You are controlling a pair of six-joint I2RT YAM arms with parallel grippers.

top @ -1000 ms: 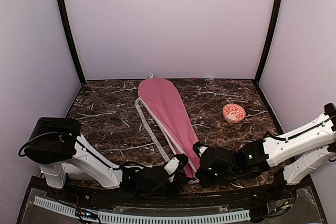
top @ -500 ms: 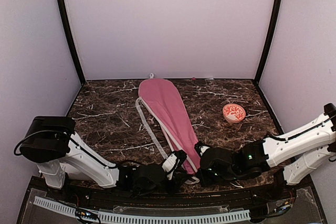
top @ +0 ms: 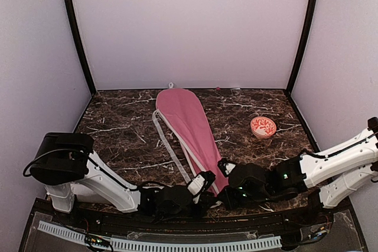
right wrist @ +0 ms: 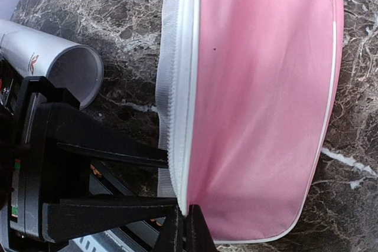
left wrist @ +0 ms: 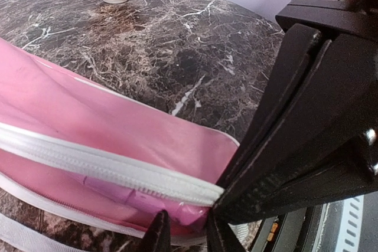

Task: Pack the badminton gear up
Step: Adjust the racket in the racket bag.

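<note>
Now you are working the closing-up step, as far as I can judge. No rackets or shuttlecocks are showing loose on the table (top: 118,128), only a silver tube beside the bag, so the rest of the gear is presumably inside the bag (top: 186,125). Only a pinkish shape is peeking through the gap in the left wrist view.

Your left gripper (left wrist: 188,235) is holding the end of the pinkish shape at the bag's narrow end, its fingers slightly apart around it. Your right gripper (right wrist: 183,228) is pressing its fingers tight together on the white zip (left wrist: 94,160) edge just beside it. Whether the pull itself is between them I cannot tell.

The next move is asking you to anchor with the right while the left lets go and regrips along the zip line, following the curve of the edge so the fabric is not bunching or lifting.

The bag is lying flat in the middle of the table, with a small red-patterned bowl (top: 263,127) well apart to its right. Its long axis is running on a slant, from the far middle toward the near edge, drifting rightward as it comes. The wide rounded end is pointing at the back wall. The narrow end is pointing at the arm bases, sitting between your two grippers.
</note>
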